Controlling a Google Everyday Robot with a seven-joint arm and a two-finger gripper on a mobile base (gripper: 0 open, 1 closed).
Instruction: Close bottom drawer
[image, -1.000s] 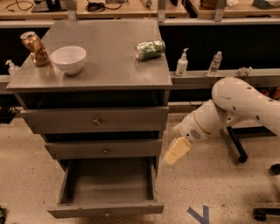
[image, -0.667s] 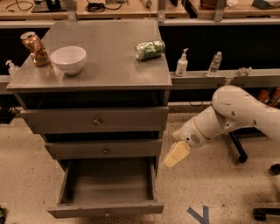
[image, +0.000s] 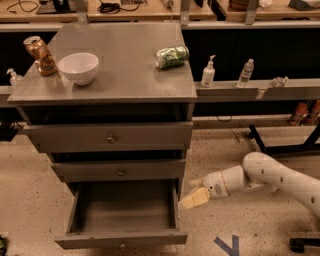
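Observation:
The grey cabinet (image: 107, 90) has three drawers. The bottom drawer (image: 121, 239) is pulled far out toward me and is empty inside, with a small round knob on its slim front panel. The middle drawer (image: 120, 170) and top drawer (image: 109, 137) stand slightly out. My white arm comes in from the right, low over the floor. My gripper (image: 194, 197), with cream fingers, is just right of the open bottom drawer's right side wall, near its back half.
On the cabinet top are a white bowl (image: 78, 67), a brown can (image: 41, 55) and a green can lying on its side (image: 171, 56). Bottles (image: 207, 73) stand on a ledge to the right. A black stand base (image: 285, 145) lies on the floor at right.
The arm has dropped lower and swung toward the floor, bringing the gripper down beside the open bottom drawer's right side. The drawer has not moved.

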